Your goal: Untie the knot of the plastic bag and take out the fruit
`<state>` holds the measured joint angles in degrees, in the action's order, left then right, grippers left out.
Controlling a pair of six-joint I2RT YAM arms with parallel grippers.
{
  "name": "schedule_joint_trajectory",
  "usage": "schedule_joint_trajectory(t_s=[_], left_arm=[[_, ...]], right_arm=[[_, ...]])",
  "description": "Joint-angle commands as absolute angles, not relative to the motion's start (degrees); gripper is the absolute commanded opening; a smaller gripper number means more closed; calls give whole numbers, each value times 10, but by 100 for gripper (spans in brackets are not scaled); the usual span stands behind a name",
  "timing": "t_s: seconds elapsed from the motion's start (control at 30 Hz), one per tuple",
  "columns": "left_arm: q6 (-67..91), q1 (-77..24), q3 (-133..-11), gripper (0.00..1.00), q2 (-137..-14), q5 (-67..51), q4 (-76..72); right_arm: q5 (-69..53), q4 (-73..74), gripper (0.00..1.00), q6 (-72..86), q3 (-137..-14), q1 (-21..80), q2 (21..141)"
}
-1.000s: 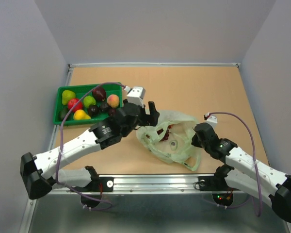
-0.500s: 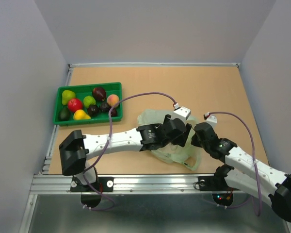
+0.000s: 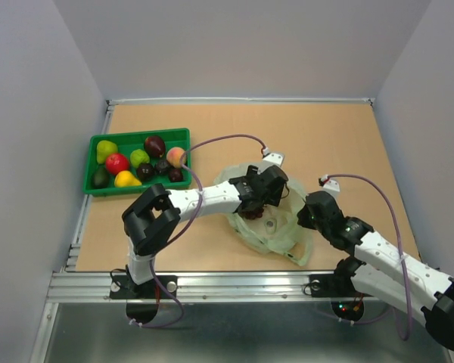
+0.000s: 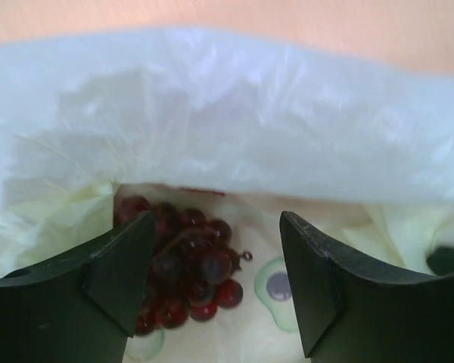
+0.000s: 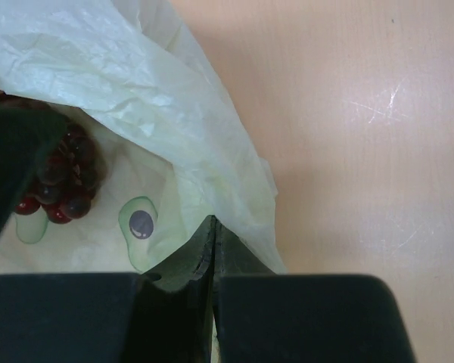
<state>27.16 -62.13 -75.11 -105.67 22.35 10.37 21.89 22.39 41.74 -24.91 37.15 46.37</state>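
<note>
The left gripper [image 4: 216, 280] hangs with its jaws wide apart inside the mouth of the plastic bag [image 4: 250, 121], one finger on either side of the dark purple grape bunch [image 4: 185, 261], so it looks lined up to drop and close on the cluster, though nothing is between the pads yet. The bunch lies on the bag's inner floor, beside a round grey-and-green printed mark [image 4: 276, 286], and the bag's far wall stands as a pale crinkled ridge just beyond it. No tied knot shows in any view. The mouth lies open toward the camera overhead, so I judge the untying done and the emptying under way. At the bag's near right edge the right gripper [image 5: 213, 234] has its fingers pressed together on a fold of the thin film. That pinch seems meant to keep the bag's side up off the table [image 3: 325, 136] and hold the opening taut, so that the film does not lift with the fruit. From above, the left arm reaches across from the bag's left side, and its gripper [image 3: 261, 203] is sunk in the bag's middle. Well apart from the bag, on its far left, sits the green tray [image 3: 136, 134] with several round fruits already in it, the likely place for the grapes.
</note>
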Motion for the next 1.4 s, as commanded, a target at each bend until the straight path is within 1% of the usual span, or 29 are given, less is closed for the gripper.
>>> schedule_joint_trajectory(t_s=[0.0, 0.2, 0.4, 0.6, 0.77, 0.87, 1.0, 1.2, 1.37], left_arm=[[248, -606, -798, 79, -1049, 270, 58], [233, -575, -802, 82, -1083, 275, 9], [220, -570, -831, 86, -1142, 278, 2], [223, -568, -844, 86, -1180, 268, 3], [232, -568, -831, 86, -1186, 247, 2], [244, -569, -810, 84, -1169, 239, 3], [254, -569, -774, 80, -1110, 220, 5], [255, -570, -726, 80, -1018, 155, 13], [242, -570, -696, 80, -966, 102, 22]], right_arm=[[207, 206, 0, 410, -250, 369, 453], [192, 206, 1, 410, -248, 369, 454], [180, 205, 1, 406, -248, 369, 462], [177, 205, 1, 405, -245, 369, 455], [180, 205, 1, 407, -247, 369, 457], [185, 205, 1, 408, -246, 369, 460], [191, 205, 1, 409, -248, 369, 460], [217, 206, 1, 415, -247, 369, 451], [235, 206, 1, 418, -247, 369, 445]])
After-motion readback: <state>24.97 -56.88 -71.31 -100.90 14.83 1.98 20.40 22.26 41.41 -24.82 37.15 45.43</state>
